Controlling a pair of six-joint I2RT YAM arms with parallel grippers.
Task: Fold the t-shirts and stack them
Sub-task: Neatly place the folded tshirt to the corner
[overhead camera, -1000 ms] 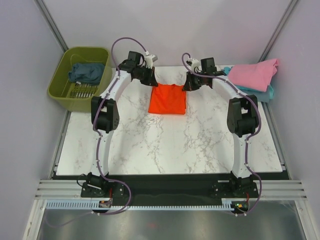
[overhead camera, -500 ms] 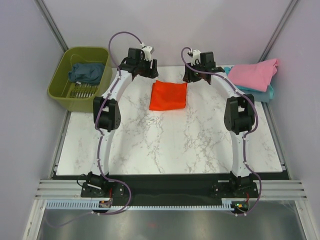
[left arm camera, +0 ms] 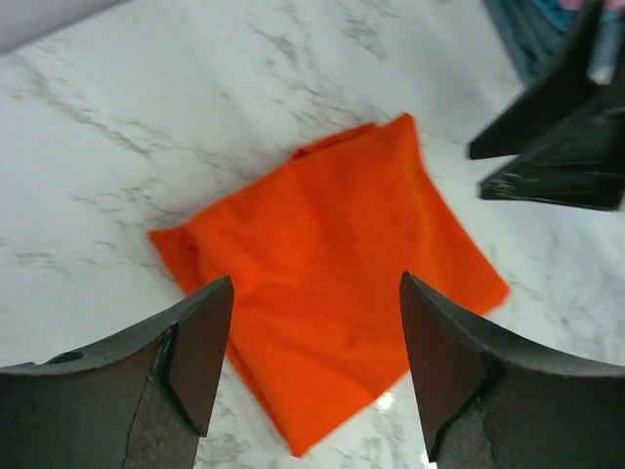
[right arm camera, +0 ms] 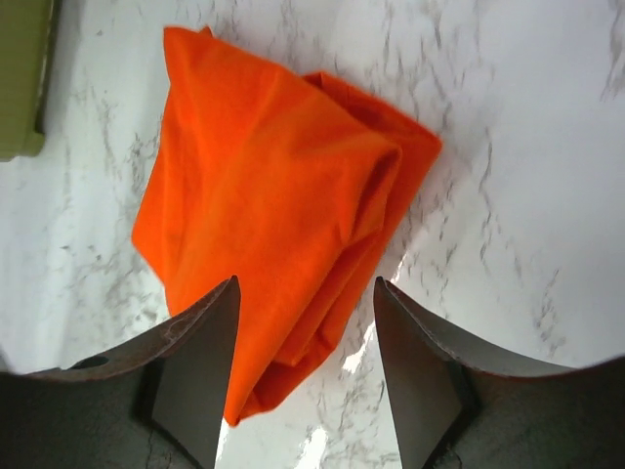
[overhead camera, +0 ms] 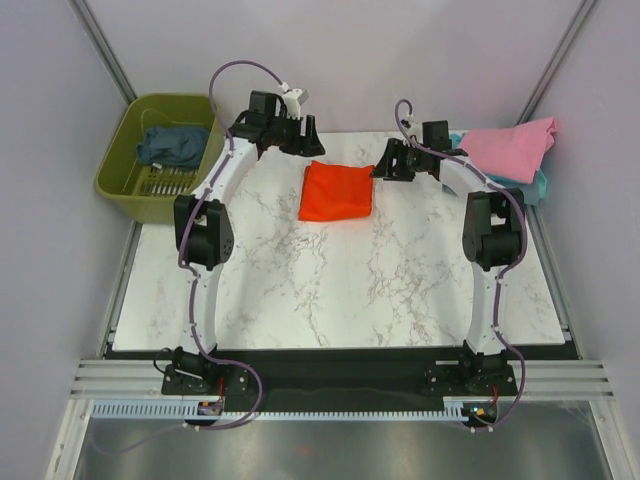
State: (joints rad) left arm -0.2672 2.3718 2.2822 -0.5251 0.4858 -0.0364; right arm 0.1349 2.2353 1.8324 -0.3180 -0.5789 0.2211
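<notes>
An orange-red t-shirt (overhead camera: 336, 191) lies folded into a small square at the back middle of the marble table (overhead camera: 330, 290). It lies in the middle of the left wrist view (left arm camera: 332, 283) and the right wrist view (right arm camera: 273, 205). My left gripper (overhead camera: 303, 135) hovers open just behind its far left corner, nothing between the fingers (left arm camera: 195, 342). On the shirt's right, my right gripper (overhead camera: 386, 163) is open and empty too, clear of the cloth. A pink t-shirt (overhead camera: 508, 148) lies on a light teal one (overhead camera: 540, 185) at the back right. A dark slate-blue t-shirt (overhead camera: 172, 146) sits in the basket.
An olive-green plastic basket (overhead camera: 125, 185) stands on the table's back left corner. Grey walls close in the back and sides. The right gripper's black fingers show at the upper right of the left wrist view.
Both grippers opened and let go of the orange-red t-shirt's far edge, which dropped into a flat folded square. The left then lifted away backward, the right moved to the right.
</notes>
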